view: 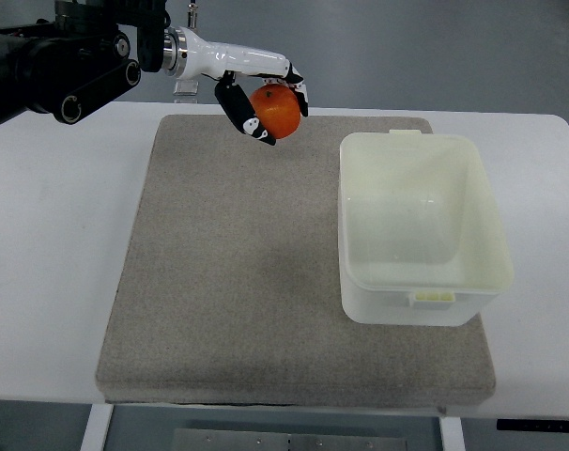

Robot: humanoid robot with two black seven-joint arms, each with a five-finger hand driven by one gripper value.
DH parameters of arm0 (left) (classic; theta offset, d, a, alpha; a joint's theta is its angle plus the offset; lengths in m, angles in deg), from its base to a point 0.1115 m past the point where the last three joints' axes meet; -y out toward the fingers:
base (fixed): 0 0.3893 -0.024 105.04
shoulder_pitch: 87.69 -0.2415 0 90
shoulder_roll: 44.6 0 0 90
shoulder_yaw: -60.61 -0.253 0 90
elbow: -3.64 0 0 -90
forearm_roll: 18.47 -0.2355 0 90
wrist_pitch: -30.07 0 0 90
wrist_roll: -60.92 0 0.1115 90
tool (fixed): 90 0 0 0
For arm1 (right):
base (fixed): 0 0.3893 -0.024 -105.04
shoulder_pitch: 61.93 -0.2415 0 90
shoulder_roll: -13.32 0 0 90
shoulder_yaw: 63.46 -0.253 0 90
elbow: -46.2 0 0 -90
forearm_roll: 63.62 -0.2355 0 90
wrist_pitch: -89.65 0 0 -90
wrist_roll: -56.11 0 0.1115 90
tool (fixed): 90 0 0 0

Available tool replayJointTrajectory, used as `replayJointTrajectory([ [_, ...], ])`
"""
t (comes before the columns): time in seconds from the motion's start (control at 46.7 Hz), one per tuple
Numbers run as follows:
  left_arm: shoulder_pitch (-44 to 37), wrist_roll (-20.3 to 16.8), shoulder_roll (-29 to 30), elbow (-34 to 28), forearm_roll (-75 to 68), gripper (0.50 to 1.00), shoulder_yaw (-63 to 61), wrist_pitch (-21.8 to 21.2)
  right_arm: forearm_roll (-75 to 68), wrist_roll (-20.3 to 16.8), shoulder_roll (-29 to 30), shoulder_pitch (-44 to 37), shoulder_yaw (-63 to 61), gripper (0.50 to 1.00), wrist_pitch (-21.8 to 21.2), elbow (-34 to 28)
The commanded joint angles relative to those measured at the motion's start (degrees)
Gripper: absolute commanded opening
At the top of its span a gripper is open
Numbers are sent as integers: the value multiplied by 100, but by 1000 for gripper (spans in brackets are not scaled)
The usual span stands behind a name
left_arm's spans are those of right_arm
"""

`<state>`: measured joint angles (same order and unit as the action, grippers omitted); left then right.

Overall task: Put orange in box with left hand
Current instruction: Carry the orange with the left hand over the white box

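One hand works: the left hand (262, 99), its arm entering from the picture's left edge, has its fingers (239, 111) curled around the orange (278, 110), holding it in the air above the far edge of the grey mat (238, 272). On the mat's right side stands the pale box (422, 228), open and well apart from the orange. The mat lies on a white table (50, 244).

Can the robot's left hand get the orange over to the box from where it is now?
Probably yes. The left hand grips the orange above the far edge of the mat. The box sits open and empty on the mat's right side, and nothing stands between them.
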<state>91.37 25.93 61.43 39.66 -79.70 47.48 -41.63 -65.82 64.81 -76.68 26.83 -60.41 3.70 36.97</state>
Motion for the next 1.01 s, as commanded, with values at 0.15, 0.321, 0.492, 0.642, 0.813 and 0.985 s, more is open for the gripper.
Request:
replayJointTrajectory([
  [0.15,357,0,331,1126,-30,500,206,-213,0,-1,0,0,3,926,0,0],
  [0.321,401,0,393,1909,-354,500,530,-380,0,-1,0,0,3,926,0,0],
  [0.492,348,0,296,2330,-829,500,1049,-618,0,-1,0,0,3,926,0,0],
  [0.642,339,0,129,2709,-847,500,1164,-705,0,-1,0,0,3,926,0,0],
  [0.813,287,0,-64,2850,-1286,500,1172,-934,0,-1,0,0,3,926,0,0],
  [0.985,164,0,-152,2841,-1383,500,1155,-934,0,-1,0,0,3,926,0,0],
])
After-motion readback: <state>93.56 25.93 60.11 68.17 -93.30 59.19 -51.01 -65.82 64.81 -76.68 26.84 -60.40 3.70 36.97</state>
